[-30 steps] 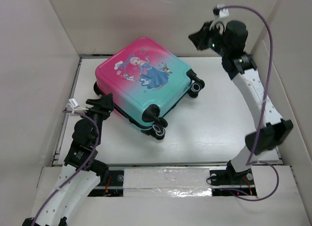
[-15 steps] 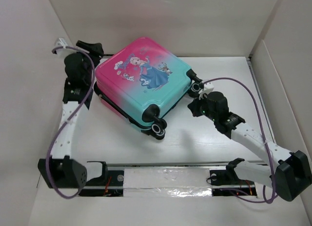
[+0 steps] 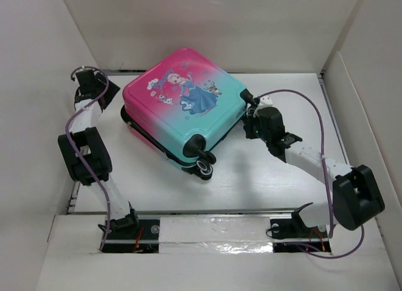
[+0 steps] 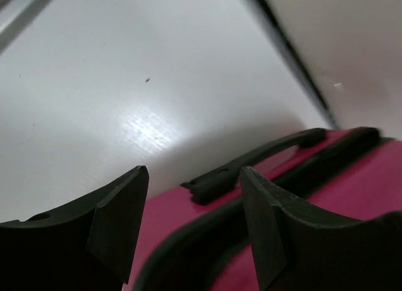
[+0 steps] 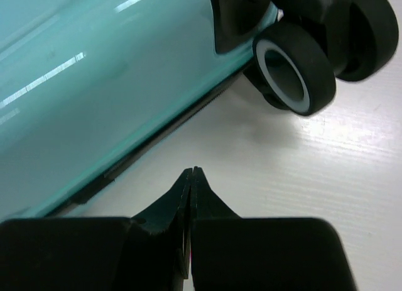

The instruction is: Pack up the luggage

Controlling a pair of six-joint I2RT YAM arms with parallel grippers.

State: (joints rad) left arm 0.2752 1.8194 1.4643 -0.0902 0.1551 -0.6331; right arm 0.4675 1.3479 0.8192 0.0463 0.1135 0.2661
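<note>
The luggage (image 3: 182,105) lies closed and flat on the white table, pink end at the left, teal end at the right, wheels toward the front right. My left gripper (image 3: 94,90) is open beside its pink end. In the left wrist view the gripper (image 4: 193,178) frames the pink shell (image 4: 377,190) and the black handle (image 4: 251,165) without touching them. My right gripper (image 3: 251,118) is shut and empty, low over the table. In the right wrist view it (image 5: 193,171) points at the teal side (image 5: 94,65) near a wheel (image 5: 292,68).
White walls (image 3: 56,65) close in the table on the left, back and right. Two wheels (image 3: 203,164) stick out at the suitcase's near corner. A taped strip (image 3: 213,231) runs along the near edge between the arm bases.
The left arm has folded back, with its gripper now lower beside the suitcase's pink end. The right gripper has moved down close to the right wheel. The suitcase has not moved.
</note>
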